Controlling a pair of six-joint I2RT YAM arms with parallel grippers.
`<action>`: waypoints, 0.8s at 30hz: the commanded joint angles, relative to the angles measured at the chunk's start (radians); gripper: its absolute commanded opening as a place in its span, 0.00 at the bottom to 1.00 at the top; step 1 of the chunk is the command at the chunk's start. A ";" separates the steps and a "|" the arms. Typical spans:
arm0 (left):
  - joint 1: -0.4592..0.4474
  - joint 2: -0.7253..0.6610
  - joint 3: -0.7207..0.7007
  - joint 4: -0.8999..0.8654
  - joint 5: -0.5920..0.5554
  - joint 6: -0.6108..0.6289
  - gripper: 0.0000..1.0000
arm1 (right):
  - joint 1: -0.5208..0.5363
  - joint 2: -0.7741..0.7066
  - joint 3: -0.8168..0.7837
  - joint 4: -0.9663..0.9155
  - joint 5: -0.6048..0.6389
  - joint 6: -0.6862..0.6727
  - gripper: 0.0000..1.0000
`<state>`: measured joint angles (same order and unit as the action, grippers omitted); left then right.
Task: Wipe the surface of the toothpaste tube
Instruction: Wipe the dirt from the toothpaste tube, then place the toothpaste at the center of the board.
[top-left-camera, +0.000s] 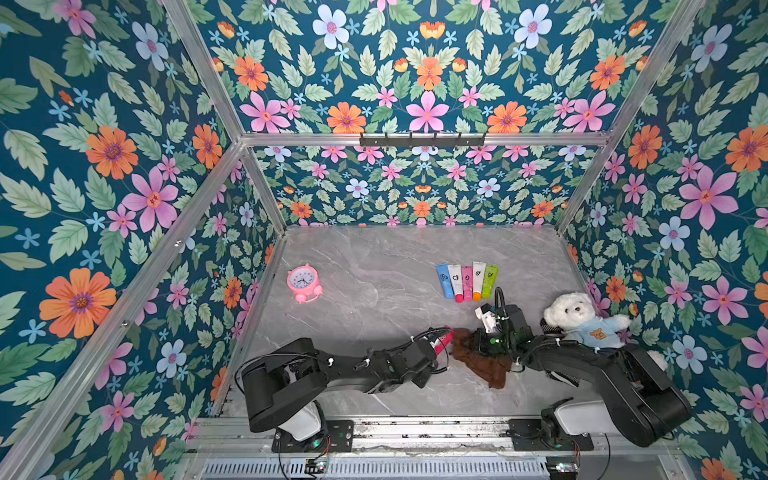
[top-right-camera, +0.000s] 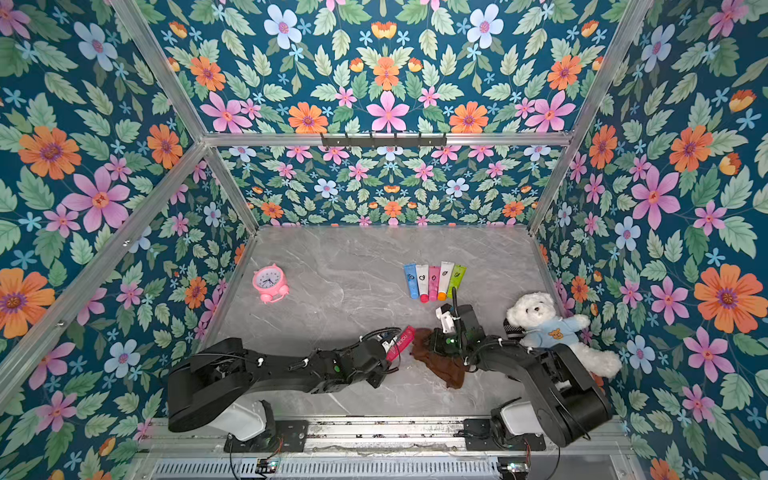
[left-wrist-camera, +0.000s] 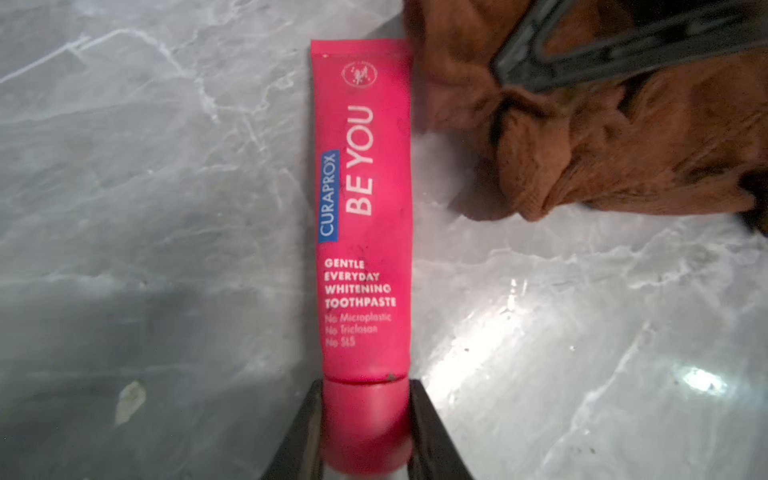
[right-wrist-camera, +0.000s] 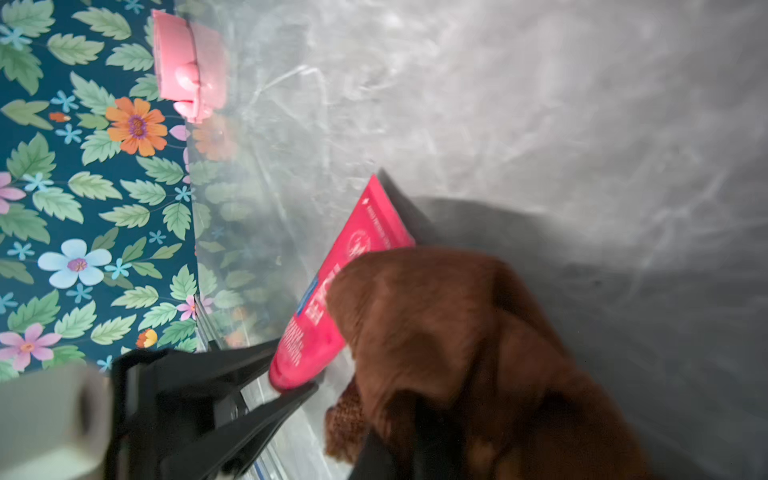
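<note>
A pink-red toothpaste tube marked "BE YOU" lies flat on the grey marble table. It also shows in both top views. My left gripper is shut on the tube's cap, one finger on each side. A crumpled brown cloth lies against the tube's crimped end and covers part of the tube in the right wrist view. My right gripper is shut on the cloth, and its fingers press into the folds. The cloth hides most of its jaws.
Several coloured tubes lie in a row behind the grippers. A white teddy bear sits against the right wall, close to the right arm. A pink alarm clock lies at the left. Floral walls enclose the table.
</note>
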<state>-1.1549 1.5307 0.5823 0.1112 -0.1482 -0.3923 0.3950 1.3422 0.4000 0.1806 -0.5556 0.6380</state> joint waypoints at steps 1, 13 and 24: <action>0.023 -0.026 -0.016 -0.110 -0.071 -0.062 0.00 | -0.003 -0.071 0.012 -0.202 0.048 -0.063 0.00; 0.407 -0.098 0.125 -0.240 -0.060 0.035 0.00 | -0.001 -0.221 -0.003 -0.319 -0.078 -0.137 0.00; 0.816 0.022 0.298 -0.298 0.037 0.271 0.00 | 0.015 -0.236 -0.030 -0.285 -0.141 -0.128 0.00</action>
<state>-0.3786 1.5360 0.8513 -0.1532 -0.1730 -0.2085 0.4038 1.1042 0.3691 -0.1085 -0.6704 0.5194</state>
